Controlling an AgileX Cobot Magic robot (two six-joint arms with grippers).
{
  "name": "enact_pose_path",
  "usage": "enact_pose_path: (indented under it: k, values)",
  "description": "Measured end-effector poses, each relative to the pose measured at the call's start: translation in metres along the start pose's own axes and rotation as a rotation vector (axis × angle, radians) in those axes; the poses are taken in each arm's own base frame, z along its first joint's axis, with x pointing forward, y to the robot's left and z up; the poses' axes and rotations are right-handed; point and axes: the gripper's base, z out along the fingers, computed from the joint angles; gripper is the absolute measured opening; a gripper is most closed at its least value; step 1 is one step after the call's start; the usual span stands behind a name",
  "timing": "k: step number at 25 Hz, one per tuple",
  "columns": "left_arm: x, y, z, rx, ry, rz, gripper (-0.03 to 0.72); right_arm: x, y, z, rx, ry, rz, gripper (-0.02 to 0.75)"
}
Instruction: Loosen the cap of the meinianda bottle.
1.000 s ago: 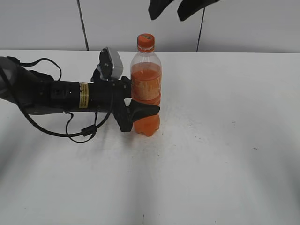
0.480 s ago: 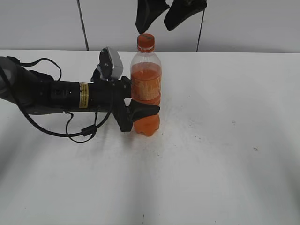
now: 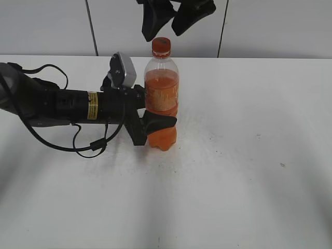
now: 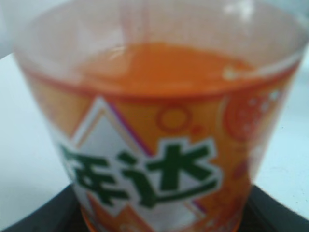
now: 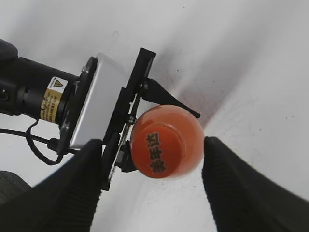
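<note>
Two claws attend one bottle; the left gripper (image 3: 155,124), reaching in horizontally, is clamped around the lower body of the meinianda bottle (image 3: 161,98), which stands upright on the white table (image 3: 233,171), its long axis vertical and neck pointing up; orange liquid fills it to the shoulder, the upper part clear; the cap (image 3: 161,46) sits on top, directly beneath the right gripper (image 3: 171,21), whose fingers (image 5: 231,193) are spread wide on either side, not touching.
</note>
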Motion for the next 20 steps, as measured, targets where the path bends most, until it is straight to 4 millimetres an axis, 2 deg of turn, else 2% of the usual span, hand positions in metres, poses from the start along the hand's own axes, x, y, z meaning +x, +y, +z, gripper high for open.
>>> enact_pose_path:
  k: [8, 13, 20]
  values:
    - [0.000, 0.000, 0.000, -0.001, 0.002, 0.000, 0.418, 0.000, 0.000, 0.006, -0.001, 0.013, -0.011, 0.482]
    - [0.000, 0.000, 0.000, -0.001, 0.001, -0.001, 0.418, 0.012, -0.003, 0.023, 0.000, 0.083, -0.020, 0.482]
    - [0.000, 0.000, 0.000, -0.001, 0.001, -0.001, 0.418, 0.009, -0.003, 0.020, -0.001, 0.068, -0.058, 0.482]
